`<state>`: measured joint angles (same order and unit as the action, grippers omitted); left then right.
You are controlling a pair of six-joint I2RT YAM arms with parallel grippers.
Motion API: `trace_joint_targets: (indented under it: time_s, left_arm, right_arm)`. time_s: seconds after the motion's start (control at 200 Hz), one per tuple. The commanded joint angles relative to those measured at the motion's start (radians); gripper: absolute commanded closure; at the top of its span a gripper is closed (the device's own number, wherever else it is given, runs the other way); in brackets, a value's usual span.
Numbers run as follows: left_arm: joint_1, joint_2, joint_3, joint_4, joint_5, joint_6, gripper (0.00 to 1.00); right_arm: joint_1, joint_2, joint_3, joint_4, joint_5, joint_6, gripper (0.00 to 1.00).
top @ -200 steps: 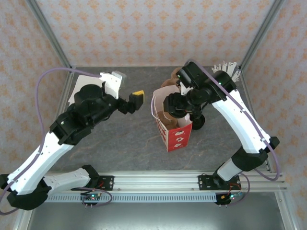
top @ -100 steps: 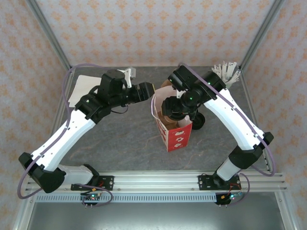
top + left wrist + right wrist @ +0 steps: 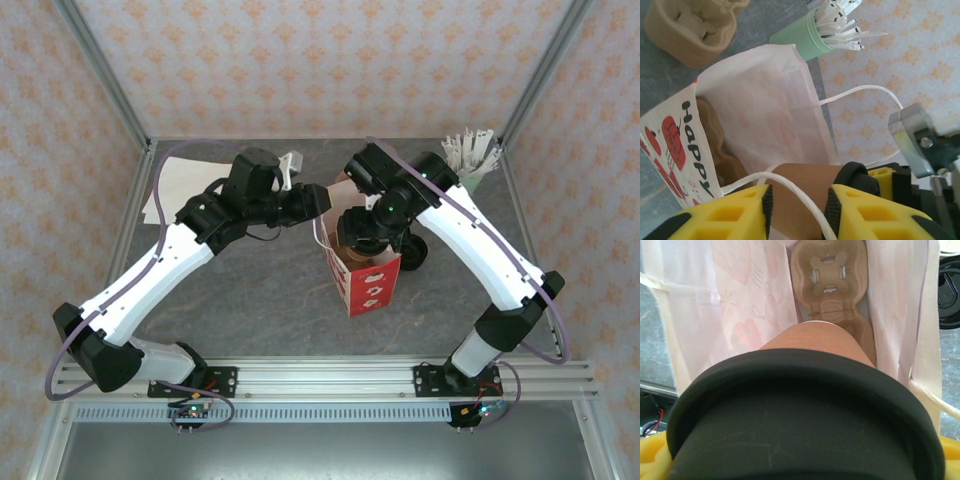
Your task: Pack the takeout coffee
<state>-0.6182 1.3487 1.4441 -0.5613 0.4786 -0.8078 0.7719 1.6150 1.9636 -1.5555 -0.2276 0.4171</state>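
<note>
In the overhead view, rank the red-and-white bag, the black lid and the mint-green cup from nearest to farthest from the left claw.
1. The red-and-white bag: centre of the table, its rim right at the left claw.
2. The black lid: on the table just right of the bag.
3. The mint-green cup: far right corner.

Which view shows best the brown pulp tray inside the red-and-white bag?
The right wrist view: it looks down into the bag and shows the tray with its holes. The left wrist view shows a brown edge behind the bag's wall; the top view, a brown patch.
</note>
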Motion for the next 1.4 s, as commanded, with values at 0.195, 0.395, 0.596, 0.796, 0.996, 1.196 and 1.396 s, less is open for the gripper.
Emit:
trace_joint_targets:
  time_s: [0.195, 0.395, 0.596, 0.796, 0.996, 1.196, 1.396]
  left_arm:
    - [-0.026, -0.013, 0.045, -0.042, -0.053, 0.006, 0.88]
    - [-0.038, -0.024, 0.038, -0.045, -0.076, -0.002, 0.95]
    - [-0.043, -0.031, 0.033, -0.035, -0.078, -0.011, 0.95]
    - [-0.057, -0.031, 0.027, -0.021, -0.081, -0.022, 0.97]
    - [-0.064, -0.032, 0.02, -0.013, -0.086, -0.028, 0.98]
    - [-0.066, -0.049, -0.004, -0.002, -0.105, -0.037, 0.99]
    - [-0.066, -0.054, -0.015, 0.001, -0.108, -0.045, 1.0]
  right_arm:
    - [0.012, 0.01, -0.077, 0.021, 0.037, 0.0, 0.23]
    - [0.012, 0.015, -0.132, 0.024, 0.047, 0.011, 0.23]
    - [0.013, 0.019, -0.06, 0.02, 0.042, 0.014, 0.24]
    - [0.015, 0.067, 0.114, -0.023, 0.087, 0.006, 0.24]
    - [0.016, 0.127, 0.159, -0.028, 0.133, -0.003, 0.24]
    - [0.015, 0.132, 0.092, 0.014, 0.121, 0.004, 0.24]
    - [0.02, 0.121, 0.018, 0.052, 0.105, 0.025, 0.24]
